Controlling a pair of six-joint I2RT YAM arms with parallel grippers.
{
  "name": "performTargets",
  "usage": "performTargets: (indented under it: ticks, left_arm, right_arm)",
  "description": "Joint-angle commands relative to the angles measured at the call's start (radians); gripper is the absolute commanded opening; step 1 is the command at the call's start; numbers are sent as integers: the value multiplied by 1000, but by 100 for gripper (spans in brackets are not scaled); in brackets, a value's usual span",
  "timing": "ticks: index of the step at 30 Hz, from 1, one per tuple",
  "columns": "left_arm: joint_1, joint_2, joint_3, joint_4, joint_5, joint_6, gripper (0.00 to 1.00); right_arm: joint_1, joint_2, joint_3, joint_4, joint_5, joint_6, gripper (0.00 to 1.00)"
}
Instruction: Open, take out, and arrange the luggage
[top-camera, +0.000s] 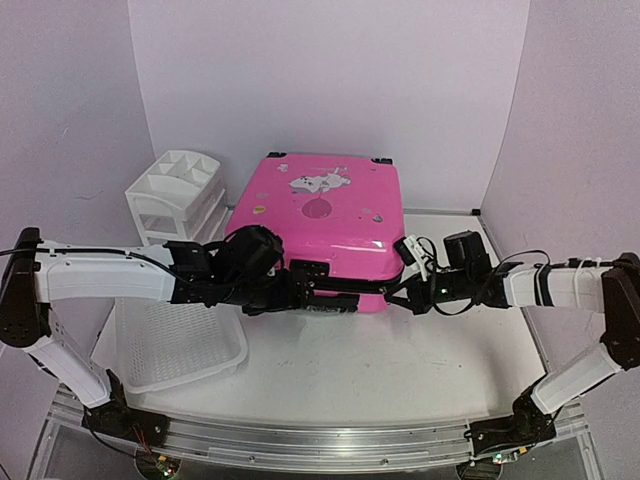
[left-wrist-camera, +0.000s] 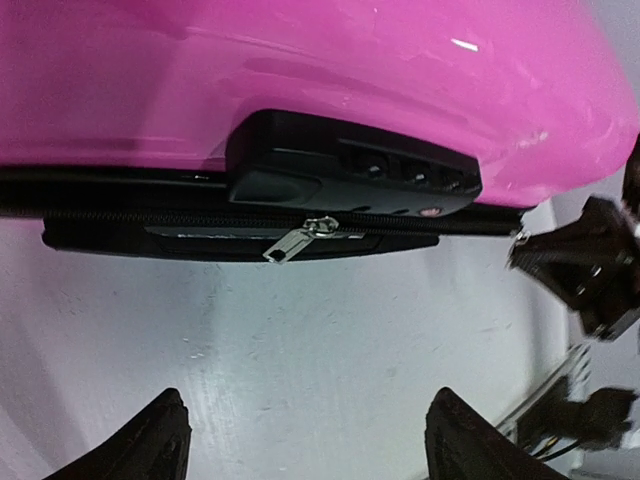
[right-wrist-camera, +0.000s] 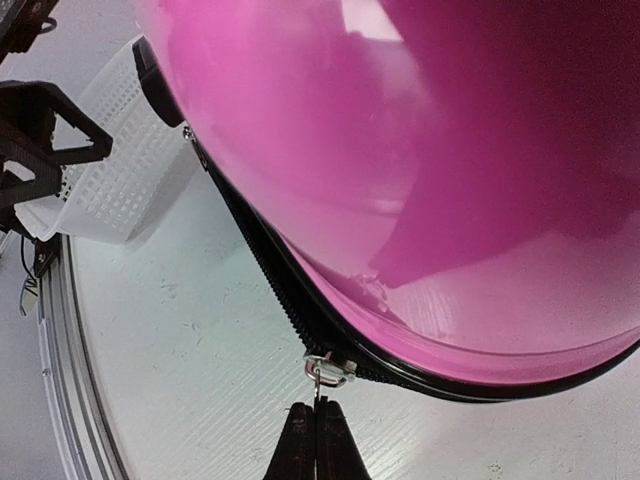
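Observation:
The bright-pink luggage (top-camera: 320, 215) lies flat and closed on the table, stickers on top. My left gripper (top-camera: 300, 283) is open and empty at the middle of its near side; in the left wrist view (left-wrist-camera: 307, 400) it faces the black lock block (left-wrist-camera: 350, 170) and a loose silver zipper pull (left-wrist-camera: 290, 243), a short gap away. My right gripper (top-camera: 400, 292) is at the near right corner. In the right wrist view it (right-wrist-camera: 316, 405) is shut on a thin metal zipper pull (right-wrist-camera: 320, 385) hanging from the slider (right-wrist-camera: 330, 367) on the black zipper trim (right-wrist-camera: 260, 260).
A white mesh basket (top-camera: 180, 345) lies at the front left, under my left arm, also showing in the right wrist view (right-wrist-camera: 120, 170). A white drawer organizer (top-camera: 175, 195) stands at the back left beside the luggage. Walls close the back and sides.

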Motion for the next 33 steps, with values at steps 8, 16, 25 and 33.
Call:
performTargets:
  ticks: [8,16,25,33]
  left_arm:
    - [-3,93,-18,278,67,-575,71]
    - [-1,209,-70,432,18,-790,60]
    - [2,284,-53,518,-23,-814,60]
    - [2,313,-56,588,-172,-876,60]
  right_arm:
    - [24,-89,-36,-71,-3,82,0]
    - [30,-130,-53,-73,-4,73,0]
    - [34,-167,-73,-72,-1,73,0]
    - [58,-172,-84,-71,12,81,0]
